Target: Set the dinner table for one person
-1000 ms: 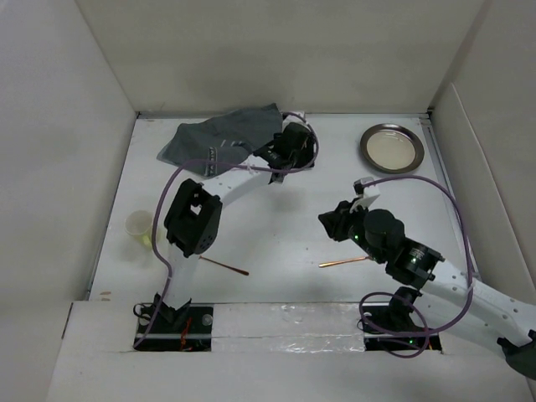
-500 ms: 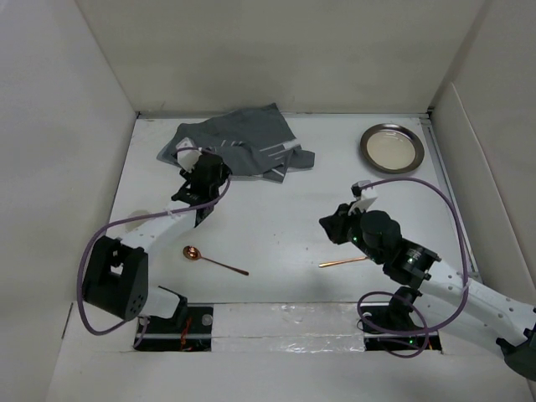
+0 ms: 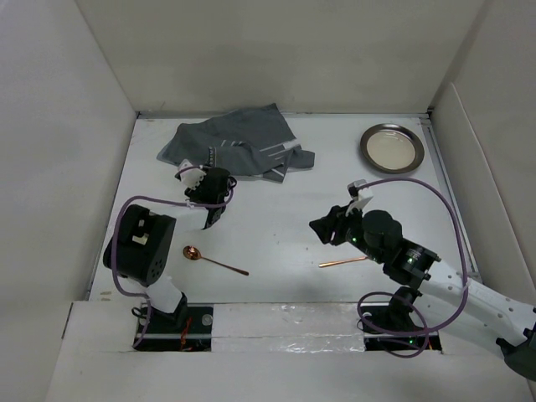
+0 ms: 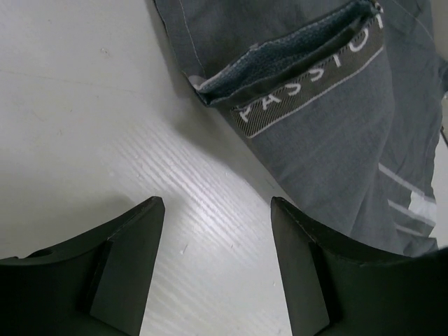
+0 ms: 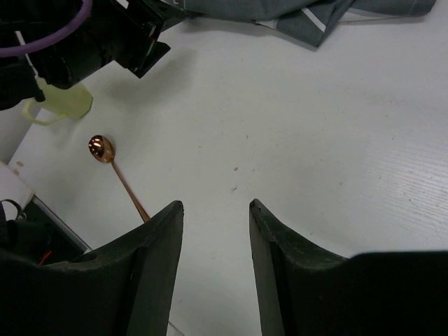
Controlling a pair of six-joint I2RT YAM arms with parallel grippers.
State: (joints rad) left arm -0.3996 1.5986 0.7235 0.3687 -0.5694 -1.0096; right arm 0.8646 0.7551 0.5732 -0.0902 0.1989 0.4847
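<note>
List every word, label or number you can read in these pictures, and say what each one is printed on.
"PASSIO": pale capitals on a darker band of the grey cloth placemat, left wrist view. The letters after the O run into a fold, so the end of the word cannot be read.
The pale marks on the same cloth in the top view are too small to read.
Nothing else legible in any view.

Between the spread fingers of the left gripper (image 4: 217,204) and just ahead, bare white dinner table (image 4: 84,91) was seen; passage ahead-right was blocked by the crumpled dark grey cloth placemat (image 4: 329,119). Ahead of the right gripper (image 5: 215,208) the surface lay free, bounded ahead-left by the thin copper spoon (image 5: 103,150) and the black left arm (image 5: 84,42).
</note>
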